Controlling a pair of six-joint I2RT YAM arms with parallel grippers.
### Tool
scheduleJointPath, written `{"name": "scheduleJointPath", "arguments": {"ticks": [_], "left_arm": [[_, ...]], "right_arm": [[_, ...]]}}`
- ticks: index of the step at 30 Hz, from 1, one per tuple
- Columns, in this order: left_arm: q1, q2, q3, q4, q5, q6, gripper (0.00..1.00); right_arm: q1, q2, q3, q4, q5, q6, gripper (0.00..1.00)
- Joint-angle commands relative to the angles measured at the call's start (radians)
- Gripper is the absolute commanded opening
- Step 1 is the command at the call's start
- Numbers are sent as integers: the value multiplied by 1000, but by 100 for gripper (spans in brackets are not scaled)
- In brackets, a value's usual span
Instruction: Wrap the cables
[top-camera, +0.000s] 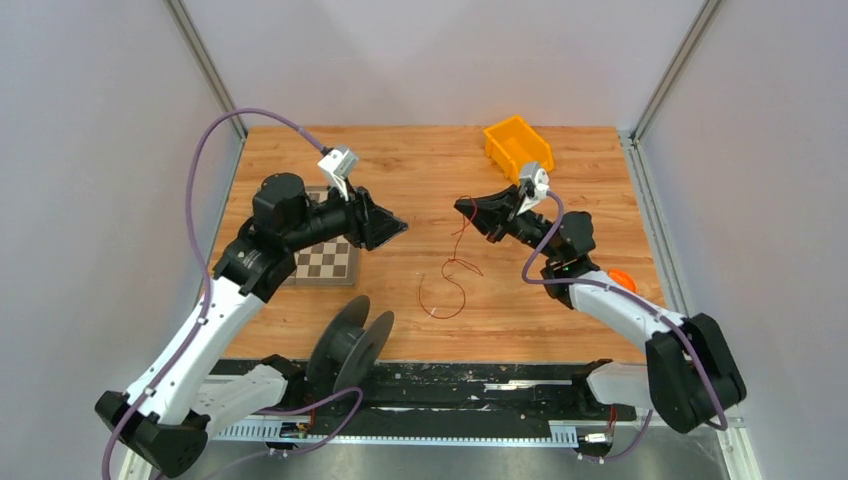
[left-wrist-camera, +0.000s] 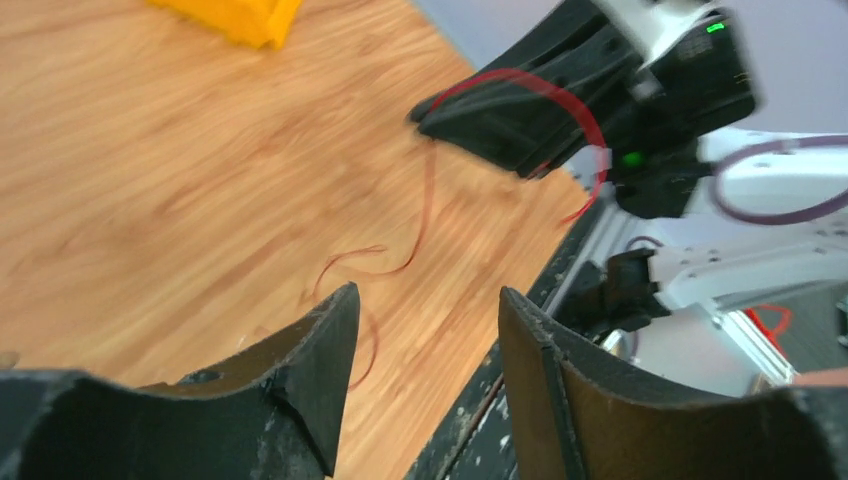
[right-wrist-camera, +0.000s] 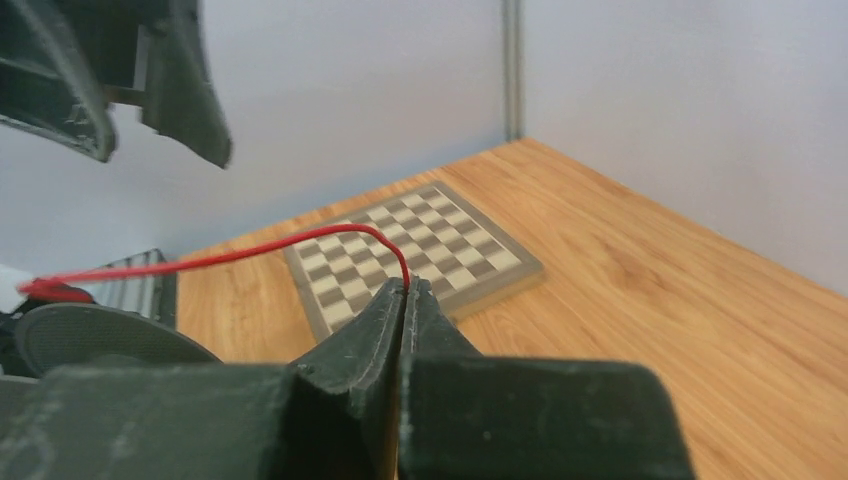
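Note:
The cable is a hair-thin red-brown wire (top-camera: 452, 270). It hangs from my right gripper (top-camera: 466, 209) and curls in loops on the wooden table. My right gripper is shut on the wire, which arcs out of its fingertips to the left in the right wrist view (right-wrist-camera: 300, 246). My left gripper (top-camera: 398, 226) is open and empty, raised left of the wire and facing the right gripper. In the left wrist view the wire (left-wrist-camera: 425, 215) drops from the right gripper (left-wrist-camera: 425, 112). The dark grey spool (top-camera: 348, 345) stands on its edge at the table's front.
A checkerboard (top-camera: 328, 258) lies under the left arm. An orange bin (top-camera: 515, 145) sits at the back right. An orange object (top-camera: 622, 279) shows partly behind the right arm. A black rail (top-camera: 480, 385) runs along the near edge.

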Motion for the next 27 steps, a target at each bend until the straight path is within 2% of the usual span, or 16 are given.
{"name": "scheduleJointPath", "arguments": {"ticks": [1,3,7,9,12,14,19,21,23,26,27], "left_arm": [[0,-92,97,-424,-262,162,63],[0,-117,119,-614,-341,189,65],[-10,-132,127,-812,-402,165,65],[-60,-126,110,-885,-450,127,65],[-193,-118,82,-962,-569,39,64],[-231,-119,71,-1006,-623,-6,64],[-245,-128,26,-1030,-654,-44,60],[-244,-118,1,-1023,-636,-38,56],[-245,-107,-16,-1016,-628,-36,45],[-248,-97,-4,-999,-659,-36,16],[-249,-90,5,-989,-668,-26,12]], "right_arm": [[-17,-123,27,-358,83,-105,0],[-17,-170,32,-469,100,-143,0],[-16,-249,51,-649,138,-170,0],[-17,-281,53,-681,141,-173,0],[-16,-327,50,-696,135,-180,0],[-17,-350,52,-709,137,-187,0],[-17,-390,60,-734,133,-190,0],[-17,-404,64,-745,135,-191,0],[-17,-417,78,-767,152,-188,0],[-17,-434,107,-826,188,-199,0],[-17,-434,119,-843,216,-217,0]]}}
